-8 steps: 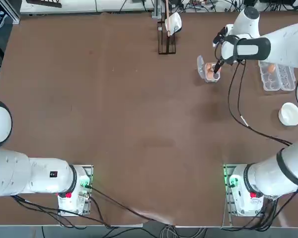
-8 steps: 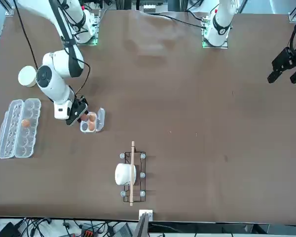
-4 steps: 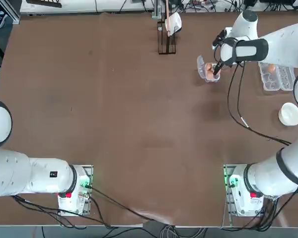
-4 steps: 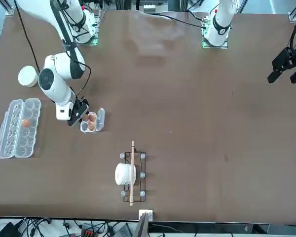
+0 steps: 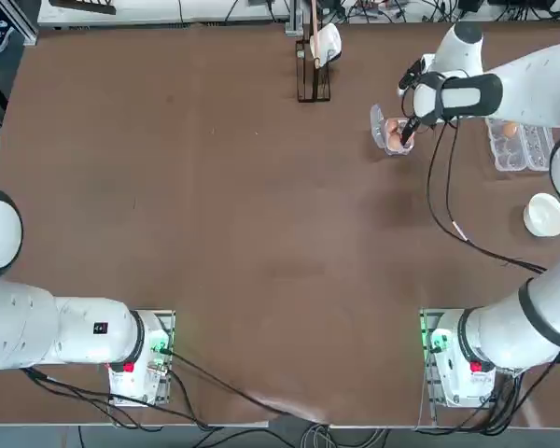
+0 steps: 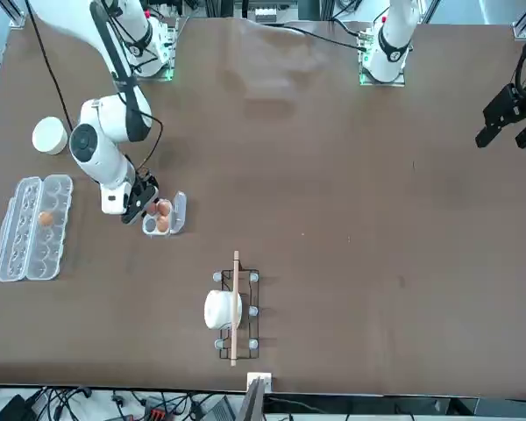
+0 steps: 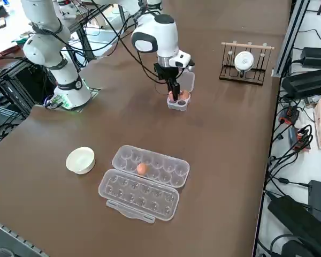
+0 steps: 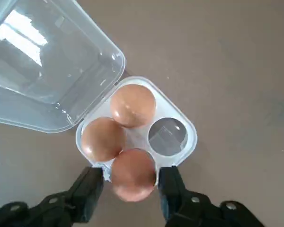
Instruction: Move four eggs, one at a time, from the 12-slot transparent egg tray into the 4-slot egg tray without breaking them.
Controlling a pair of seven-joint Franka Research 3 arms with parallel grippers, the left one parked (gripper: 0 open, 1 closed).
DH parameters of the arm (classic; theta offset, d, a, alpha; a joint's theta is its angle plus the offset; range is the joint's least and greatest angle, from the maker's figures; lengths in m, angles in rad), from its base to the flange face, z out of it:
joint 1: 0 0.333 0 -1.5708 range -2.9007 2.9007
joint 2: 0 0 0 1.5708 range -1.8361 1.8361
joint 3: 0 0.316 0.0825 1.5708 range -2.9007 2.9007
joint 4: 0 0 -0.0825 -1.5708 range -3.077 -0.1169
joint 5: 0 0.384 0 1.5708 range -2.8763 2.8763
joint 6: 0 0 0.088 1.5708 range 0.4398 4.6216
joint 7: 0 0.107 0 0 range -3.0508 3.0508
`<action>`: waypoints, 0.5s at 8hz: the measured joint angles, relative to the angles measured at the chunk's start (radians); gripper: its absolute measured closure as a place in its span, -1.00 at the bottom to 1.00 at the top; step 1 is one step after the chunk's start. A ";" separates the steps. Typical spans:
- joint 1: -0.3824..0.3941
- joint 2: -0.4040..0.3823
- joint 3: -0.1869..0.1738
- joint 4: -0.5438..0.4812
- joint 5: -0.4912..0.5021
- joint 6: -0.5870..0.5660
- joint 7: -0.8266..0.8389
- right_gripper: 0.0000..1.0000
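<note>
I have the right gripper (image 8: 130, 182) down over the small square clear plastic 4-slot egg tray (image 8: 191, 142), and what is new is its jaws; a moment ago they were clamped on an orange-brown egg (image 8: 133, 174), and now they stand parted, one black finger (image 8: 87, 189) on each side of it. In the wrist view I see a slight gap on either side of the shell; I read that as released, though the fingers still flank the egg closely.

That egg sits in the tray cup directly between the fingertips; two more orange-brown eggs (image 8: 132, 104) fill the cups just beyond it, and the fourth cup (image 8: 167, 135), diagonally beyond one fingertip, is bare. The tray's clear lid flap (image 8: 47, 71) lies folded open on the far side of the eggs from the gripper.

For the task this means three of four are delivered, none visibly cracked; one remains. It lies well away from the gripper, a single orange-brown egg (image 7: 142, 169) in the long clear 12-slot transparent egg tray (image 7: 150, 182), near a white round bowl (image 7: 80, 160).

My judgement: the next move is straight up, without brushing the shell or dragging the light tray, then across for the last egg; the empty cup sits tight beside three full ones, so that placement will be the closest fit.
</note>
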State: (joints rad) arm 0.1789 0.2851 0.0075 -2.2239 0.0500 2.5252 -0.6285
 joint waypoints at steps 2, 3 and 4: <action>0.000 0.000 0.000 0.000 0.000 0.000 0.000 -1.00; 0.000 -0.001 0.000 0.000 0.000 0.000 0.000 -1.00; -0.001 -0.007 -0.003 0.003 0.000 0.001 0.000 -1.00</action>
State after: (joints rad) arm 0.1784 0.2784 0.0047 -2.2213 0.0500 2.5259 -0.6284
